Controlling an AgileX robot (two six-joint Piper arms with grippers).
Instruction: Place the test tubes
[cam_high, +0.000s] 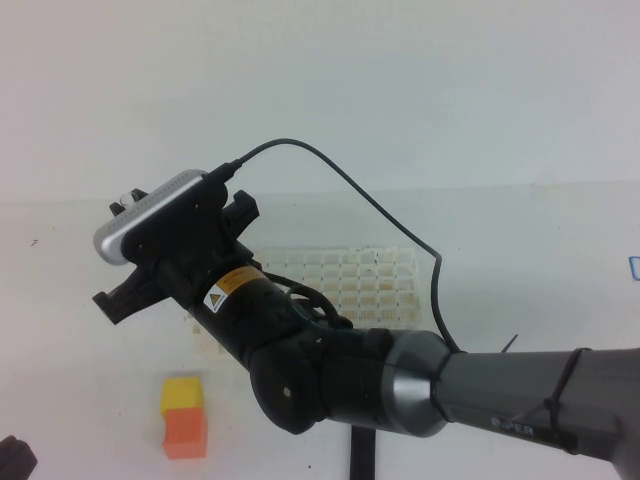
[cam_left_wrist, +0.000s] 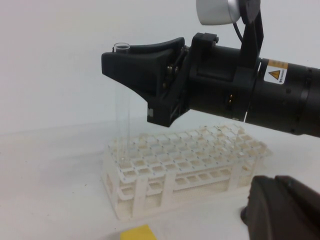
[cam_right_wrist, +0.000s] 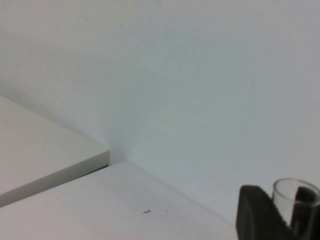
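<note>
Left wrist view has it: the right gripper (cam_left_wrist: 125, 62) is clamped on the clear test tube (cam_left_wrist: 122, 100) just under its rim. The tube hangs upright below the jaws, its foot about level with the white rack's (cam_left_wrist: 185, 165) end row directly underneath. My call for the next move: centre on one cell, stay plumb, descend straight, and release only once seated. The left gripper (cam_left_wrist: 282, 207) sits low, well below and aside, off to the front left of the rack.
</note>
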